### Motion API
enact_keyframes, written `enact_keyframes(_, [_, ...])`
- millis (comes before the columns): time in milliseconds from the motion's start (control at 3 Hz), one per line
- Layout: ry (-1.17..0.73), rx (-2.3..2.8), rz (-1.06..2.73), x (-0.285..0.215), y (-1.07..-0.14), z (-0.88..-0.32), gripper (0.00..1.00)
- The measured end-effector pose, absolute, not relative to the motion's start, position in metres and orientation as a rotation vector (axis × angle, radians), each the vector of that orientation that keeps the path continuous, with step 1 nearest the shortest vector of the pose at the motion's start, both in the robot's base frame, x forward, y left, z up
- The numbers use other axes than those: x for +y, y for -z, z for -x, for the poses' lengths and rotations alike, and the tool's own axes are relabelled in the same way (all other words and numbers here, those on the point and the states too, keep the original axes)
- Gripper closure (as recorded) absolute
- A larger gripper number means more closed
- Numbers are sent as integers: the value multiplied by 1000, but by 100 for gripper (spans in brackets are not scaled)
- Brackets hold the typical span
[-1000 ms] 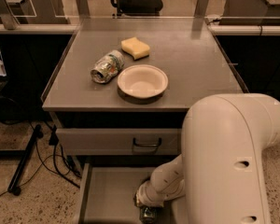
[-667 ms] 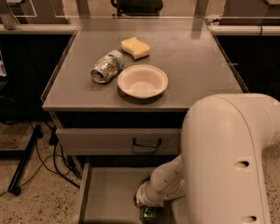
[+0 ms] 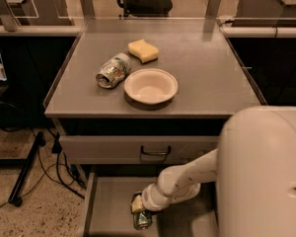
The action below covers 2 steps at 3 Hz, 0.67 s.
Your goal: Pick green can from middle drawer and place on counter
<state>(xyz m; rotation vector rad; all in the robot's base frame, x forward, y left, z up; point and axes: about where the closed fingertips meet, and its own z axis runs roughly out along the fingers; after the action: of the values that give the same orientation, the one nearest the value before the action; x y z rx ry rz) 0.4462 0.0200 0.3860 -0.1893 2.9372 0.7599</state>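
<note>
The gripper [image 3: 138, 205] is seen down inside the middle drawer [image 3: 108, 206], which is pulled out below the drawer front [image 3: 103, 149] with the black handle [image 3: 155, 152]. The green can [image 3: 142, 220] is spotted there too, below the handle and a shade left of it, held in the gripper. So the can is already in hand, with no reach to be made. Its long axis cannot be read, and it cannot be settled whether it stands, lies or is held up by the gripper. The gripper is clamped on the can, not merely set against it. The drawer's right half is partly hidden by the robot's body [image 3: 261, 172]. Above the drawer front, the counter [image 3: 207, 73] is shared by a paler can [image 3: 112, 70], a white bowl [image 3: 151, 85] and a yellow sponge [image 3: 142, 50]. Bare metal is left over the front's right end.
</note>
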Motion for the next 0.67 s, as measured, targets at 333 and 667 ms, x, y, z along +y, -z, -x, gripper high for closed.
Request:
enact_keyframes(333, [-847, 2805, 386, 5, -430, -481, 100])
enact_keyframes(667, [-906, 2681, 538, -55, -474, -507, 100])
